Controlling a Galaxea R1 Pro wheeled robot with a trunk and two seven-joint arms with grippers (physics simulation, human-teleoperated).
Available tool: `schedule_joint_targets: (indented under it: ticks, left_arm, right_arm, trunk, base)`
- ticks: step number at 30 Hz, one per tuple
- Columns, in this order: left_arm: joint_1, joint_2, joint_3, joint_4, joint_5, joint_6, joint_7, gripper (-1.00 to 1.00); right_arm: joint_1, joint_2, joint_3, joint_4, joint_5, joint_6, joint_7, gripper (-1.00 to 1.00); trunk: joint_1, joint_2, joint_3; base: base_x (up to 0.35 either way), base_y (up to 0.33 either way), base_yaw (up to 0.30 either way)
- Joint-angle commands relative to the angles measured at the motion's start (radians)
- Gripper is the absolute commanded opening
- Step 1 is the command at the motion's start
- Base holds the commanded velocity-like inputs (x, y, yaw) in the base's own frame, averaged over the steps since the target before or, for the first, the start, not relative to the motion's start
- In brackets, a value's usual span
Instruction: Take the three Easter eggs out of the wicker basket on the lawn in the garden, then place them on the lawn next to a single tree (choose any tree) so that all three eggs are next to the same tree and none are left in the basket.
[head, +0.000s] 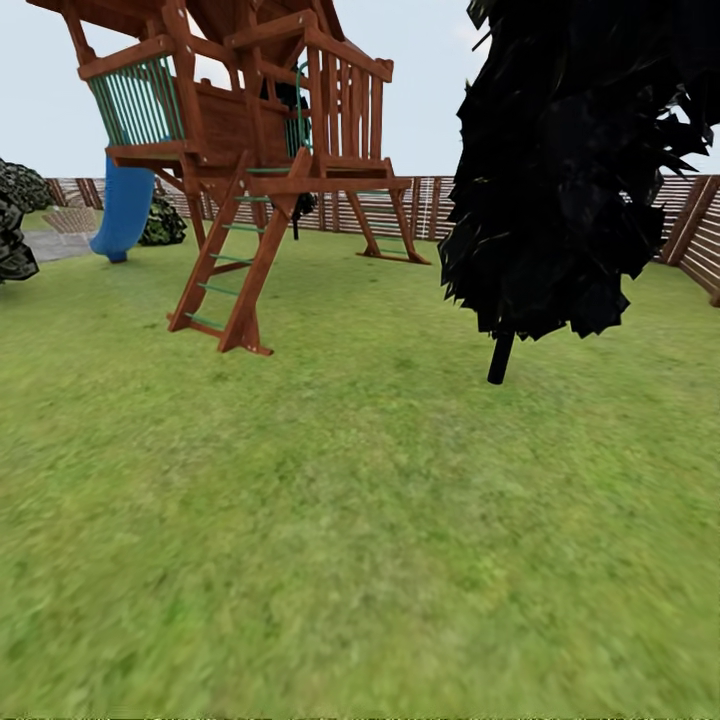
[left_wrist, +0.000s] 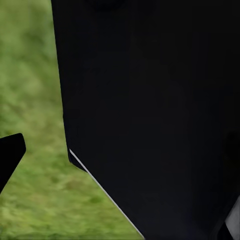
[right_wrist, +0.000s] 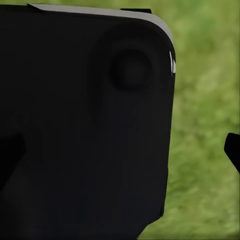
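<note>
- The lawn (head: 360, 520) spreads mottled green across the head view, from the near foreground back to the fence; its grass is also visible in both wrist views (blurred there).
- One thin black-trunked tree (head: 580, 160) with near-black angular foliage stands on the grass at right, its short trunk leaning slightly.
- One wooden play tower (head: 250, 130) in red-brown stands on the grass at left of the tree, well apart from it, with green railing bars on its upper deck.
- One ladder (head: 228, 262) with green rungs slants from the tower's deck down to the grass.
- One blue slide (head: 124, 210) hangs down behind the tower on its left side.
- One brown slatted fence (head: 690, 225) runs along the far edge of the garden.
- Two dark round bushes: one at the left edge (head: 15, 220), one beyond the slide (head: 163, 222).
- A grey paved patch (head: 50, 244) lies far left.
- Each wrist view has a large black body close to the camera (one per view); I cannot tell whether either end effector is released or clenched.
</note>
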Motion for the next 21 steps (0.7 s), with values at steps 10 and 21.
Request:
schedule_joint_targets:
  ticks: [10, 21]
  left_arm:
    - [0.000, 0.000, 0.001, 0.000, 0.001, 0.000, 0.000, 1.00]
    - [0.000, 0.000, 0.001, 0.000, 0.001, -0.001, 0.000, 1.00]
  right_arm:
    - [-0.001, -0.001, 0.003, 0.001, 0.002, -0.003, -0.001, 1.00]
    - [-0.001, -0.003, 0.000, -0.005, 0.000, -0.005, 0.000, 1.00]
  trunk:
    - [0.000, 0.000, -0.012]
    - [0.000, 0.000, -0.013]
  base:
    - [0.000, 0.000, 0.005]
    - [0.000, 0.000, 0.000]
